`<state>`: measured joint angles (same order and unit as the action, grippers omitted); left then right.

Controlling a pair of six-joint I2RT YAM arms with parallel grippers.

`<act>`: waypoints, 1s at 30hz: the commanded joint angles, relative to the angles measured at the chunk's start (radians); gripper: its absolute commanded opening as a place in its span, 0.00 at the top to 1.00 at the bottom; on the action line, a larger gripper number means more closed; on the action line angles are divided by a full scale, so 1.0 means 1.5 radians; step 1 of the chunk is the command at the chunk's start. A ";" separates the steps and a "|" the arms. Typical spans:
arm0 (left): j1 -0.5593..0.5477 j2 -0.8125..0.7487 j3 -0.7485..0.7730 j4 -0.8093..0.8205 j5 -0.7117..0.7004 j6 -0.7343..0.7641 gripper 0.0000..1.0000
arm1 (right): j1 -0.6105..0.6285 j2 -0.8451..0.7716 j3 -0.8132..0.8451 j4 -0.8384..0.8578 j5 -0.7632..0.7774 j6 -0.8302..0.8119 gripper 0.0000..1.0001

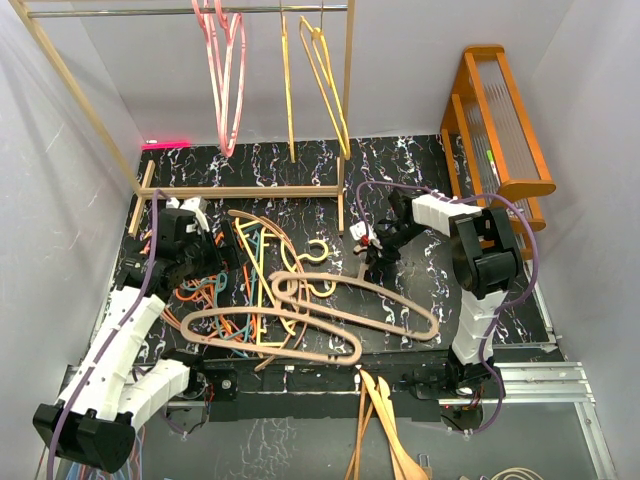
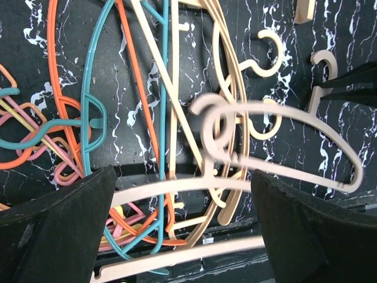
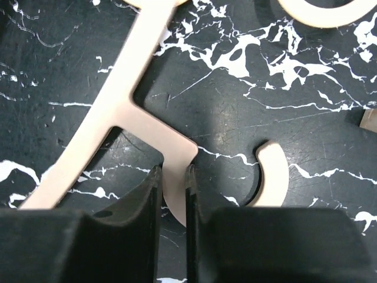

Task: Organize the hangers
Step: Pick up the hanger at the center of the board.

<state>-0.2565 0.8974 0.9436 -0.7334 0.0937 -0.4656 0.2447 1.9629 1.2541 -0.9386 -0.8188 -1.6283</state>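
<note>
My left gripper (image 2: 182,177) hovers over the hangers (image 1: 255,295), jaws spread wide with nothing pinched; I'd hold it clear. At the pile's 3 o'clock, my right gripper (image 3: 174,177) is clamped on the neck of a tan hanger (image 3: 118,100), whose hook curls off toward 3 o'clock. I'd lift slowly, straight up, so the bar slips the tangle, then carry it to the rail (image 1: 150,12) at 12 o'clock.
</note>
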 commanded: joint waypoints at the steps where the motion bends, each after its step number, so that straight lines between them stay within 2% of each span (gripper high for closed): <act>1: -0.024 0.015 0.028 -0.012 -0.017 0.010 0.04 | 0.002 0.019 -0.029 0.002 0.125 0.044 0.92; 8: -0.051 0.028 0.042 -0.009 -0.032 0.007 0.04 | 0.004 -0.063 0.028 -0.009 0.118 0.250 0.92; 15: -0.112 0.051 0.075 -0.010 -0.050 0.009 0.04 | 0.005 -0.225 0.009 0.021 0.167 0.434 0.92; 18: -0.183 0.076 0.106 -0.006 -0.105 0.002 0.04 | 0.009 -0.257 0.012 0.030 0.219 0.538 0.92; 20: -0.249 0.114 0.150 -0.015 -0.162 -0.001 0.03 | 0.013 -0.251 0.039 -0.016 0.251 0.583 0.92; 23: -0.386 0.201 0.241 -0.053 -0.283 -0.005 0.03 | 0.013 -0.235 0.076 -0.101 0.299 0.651 0.92; 26: -0.530 0.296 0.341 -0.113 -0.432 -0.008 0.03 | 0.013 -0.270 0.064 -0.104 0.328 0.684 0.92; 30: -0.604 0.348 0.387 -0.132 -0.528 -0.019 0.03 | 0.014 -0.324 0.059 -0.066 0.393 0.739 0.92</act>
<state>-1.0721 1.3926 1.4651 -0.8280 -0.4461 -0.4744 0.2619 1.5856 1.3201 -1.0534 -0.3412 -0.6582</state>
